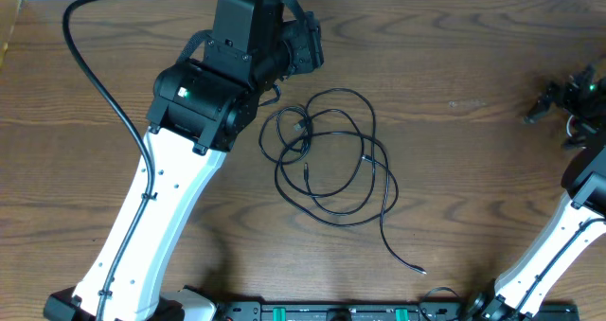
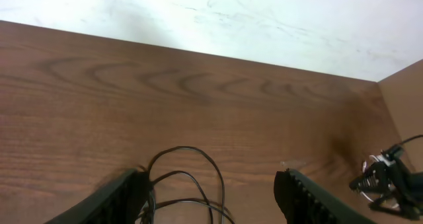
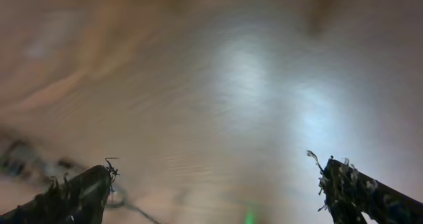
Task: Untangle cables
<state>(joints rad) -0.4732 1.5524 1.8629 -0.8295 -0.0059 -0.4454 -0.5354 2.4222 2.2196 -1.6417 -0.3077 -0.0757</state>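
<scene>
Looking limp and light, the thin black cable (image 1: 382, 224) invites a tail-end pinch; left gripper (image 2: 211, 201), right gripper (image 3: 215, 191) gape empty.

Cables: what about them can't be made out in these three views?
- Overhead: the cables are too thin to tell which strand crosses over which; the left arm may hide their upper-left edge.
- Left wrist: only part of the cables shows; the bottom edge and a finger of the left pincer cut the rest.
- Right wrist: blurred; dark streaks at lower left beside the right pincer are unidentifiable.
</scene>
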